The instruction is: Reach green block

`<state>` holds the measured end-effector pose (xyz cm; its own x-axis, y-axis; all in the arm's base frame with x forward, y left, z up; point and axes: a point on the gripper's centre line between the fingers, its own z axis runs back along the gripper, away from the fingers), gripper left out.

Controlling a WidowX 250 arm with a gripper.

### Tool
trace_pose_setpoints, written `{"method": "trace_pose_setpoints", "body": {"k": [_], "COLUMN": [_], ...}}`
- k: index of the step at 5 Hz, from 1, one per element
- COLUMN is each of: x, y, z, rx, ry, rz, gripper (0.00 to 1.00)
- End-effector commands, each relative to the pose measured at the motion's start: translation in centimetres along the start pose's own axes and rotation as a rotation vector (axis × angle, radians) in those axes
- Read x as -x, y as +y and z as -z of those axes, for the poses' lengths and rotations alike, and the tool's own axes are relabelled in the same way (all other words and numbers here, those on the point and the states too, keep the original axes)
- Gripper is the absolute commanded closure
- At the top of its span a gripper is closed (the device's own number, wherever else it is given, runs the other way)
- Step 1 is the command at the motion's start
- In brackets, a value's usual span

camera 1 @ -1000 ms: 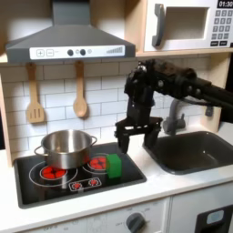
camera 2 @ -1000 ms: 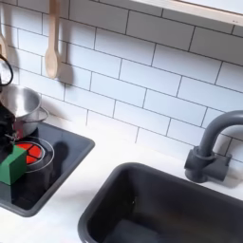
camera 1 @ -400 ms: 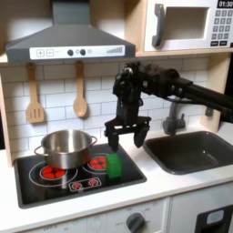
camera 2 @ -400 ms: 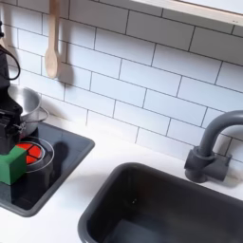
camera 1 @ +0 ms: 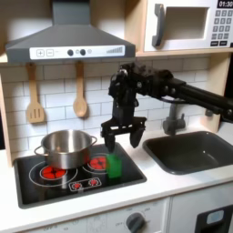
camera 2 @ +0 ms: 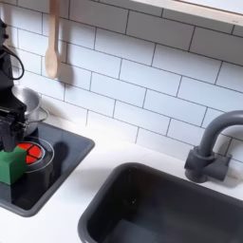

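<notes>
Sliding leftward across the first exterior view, the gripper (camera 1: pixel 121 141) now hangs with jaws spread just above the green block (camera 1: pixel 114 165) on the stovetop (camera 1: pixel 55 187) beside the steel pot (camera 1: pixel 64 147), and should shift further left to centre on it before dropping.

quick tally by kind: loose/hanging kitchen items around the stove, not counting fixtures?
Green block: 1
Steel pot: 1
Wooden utensils hanging on the tile wall: 2, a slotted spatula and a spoon
Total: 4
</notes>
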<state>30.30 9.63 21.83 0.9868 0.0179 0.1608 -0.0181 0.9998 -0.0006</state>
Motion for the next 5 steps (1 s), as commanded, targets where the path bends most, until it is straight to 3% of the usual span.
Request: {"method": "trace_pose_setpoints", "body": {"k": [1,5], "x": [-1.1,-1.9], "y": [0.2,0.5], "z": [0.9,2.6], "rx": [0.001,-0.014], "ry": [-0.001,0.008], "rz": [-0.016,-0.012], "gripper": [0.0,0.0]}}
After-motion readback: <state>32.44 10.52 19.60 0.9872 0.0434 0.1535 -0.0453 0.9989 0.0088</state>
